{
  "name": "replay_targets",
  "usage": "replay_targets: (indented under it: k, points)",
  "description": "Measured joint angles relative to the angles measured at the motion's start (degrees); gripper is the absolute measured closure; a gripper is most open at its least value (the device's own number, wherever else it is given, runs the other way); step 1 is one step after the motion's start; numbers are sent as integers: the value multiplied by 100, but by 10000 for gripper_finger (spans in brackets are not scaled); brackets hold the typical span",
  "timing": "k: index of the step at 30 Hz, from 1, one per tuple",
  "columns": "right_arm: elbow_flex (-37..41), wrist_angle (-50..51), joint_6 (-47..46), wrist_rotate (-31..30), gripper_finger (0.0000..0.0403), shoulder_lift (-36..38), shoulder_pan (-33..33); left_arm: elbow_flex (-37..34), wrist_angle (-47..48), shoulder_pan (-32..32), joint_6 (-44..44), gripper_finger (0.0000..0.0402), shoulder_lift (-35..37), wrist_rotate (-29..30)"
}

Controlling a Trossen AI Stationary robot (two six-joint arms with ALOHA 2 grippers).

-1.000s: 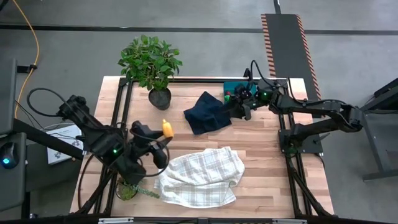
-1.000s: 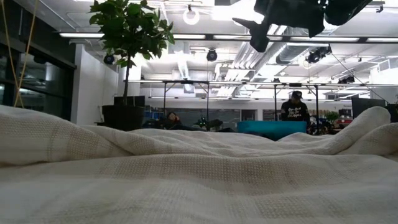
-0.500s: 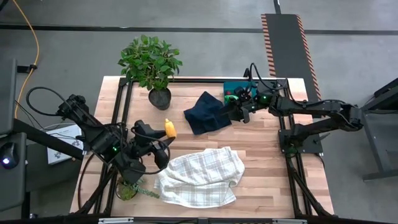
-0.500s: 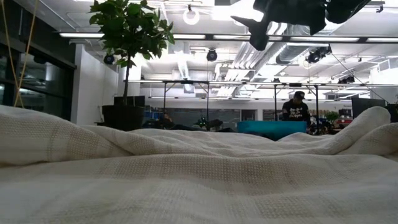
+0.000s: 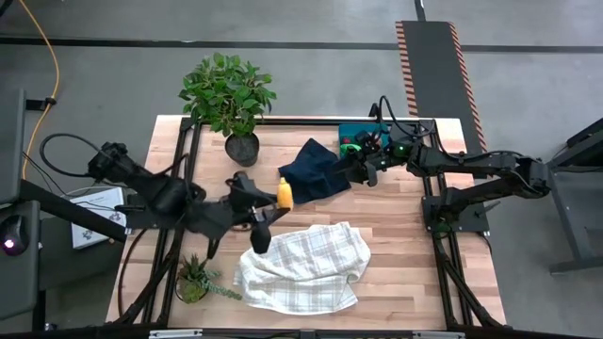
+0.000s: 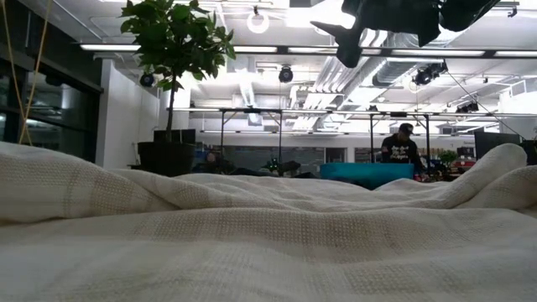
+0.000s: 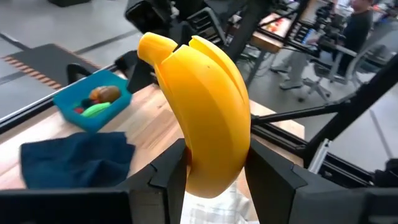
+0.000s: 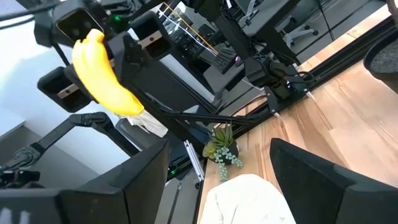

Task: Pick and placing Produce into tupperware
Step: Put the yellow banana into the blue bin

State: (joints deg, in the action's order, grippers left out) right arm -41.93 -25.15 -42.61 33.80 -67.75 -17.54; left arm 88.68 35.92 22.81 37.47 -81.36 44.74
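My left gripper (image 5: pixel 279 200) hangs above the table's middle, shut on the yellow banana (image 7: pixel 205 112), also seen as the banana (image 5: pixel 283 193) from above. The teal tupperware (image 5: pixel 361 135) stands at the far right of the table and holds a brown piece (image 7: pixel 104 93), a green piece (image 7: pixel 96 110) and a small red piece (image 7: pixel 78 110). My right gripper (image 5: pixel 361 171) hovers open just on the near side of the tupperware, over the edge of a navy cloth (image 5: pixel 314 171), its fingers empty in the right wrist view (image 8: pixel 217 180). My left gripper pinches the banana's blunt lower end (image 7: pixel 211 171) between its two fingers, one finger (image 7: pixel 169 174) on each side. The fingers come from the table's left, close to level. The banana rises out of the fingers, stem end (image 7: pixel 154 46) away from them, lifted clear of the table.
A crumpled white checked towel (image 5: pixel 301 268) covers the near middle and fills the lower half of the low view. A potted plant (image 5: pixel 228 94) stands at the far left, a small plant (image 5: pixel 198 281) at the near left. Bare wood shows between the navy cloth and the towel.
My left gripper has carried the banana toward the table's right edge and somewhat up, its wrist turning as it went. The banana stays in the fingers and is now beside the navy cloth's left edge.
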Motion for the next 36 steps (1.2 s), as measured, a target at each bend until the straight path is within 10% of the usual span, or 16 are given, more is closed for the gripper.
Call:
replay_targets:
  k: [14, 36]
  points:
    - [0, -226, 107, 2, 133, 0, -2, -452, -1354, -1196, -892, 268, -11, -2250]
    - [-2, -857, -237, 587, 133, 0, -3, -699, -1912, -2139, -811, 268, -138, -3558]
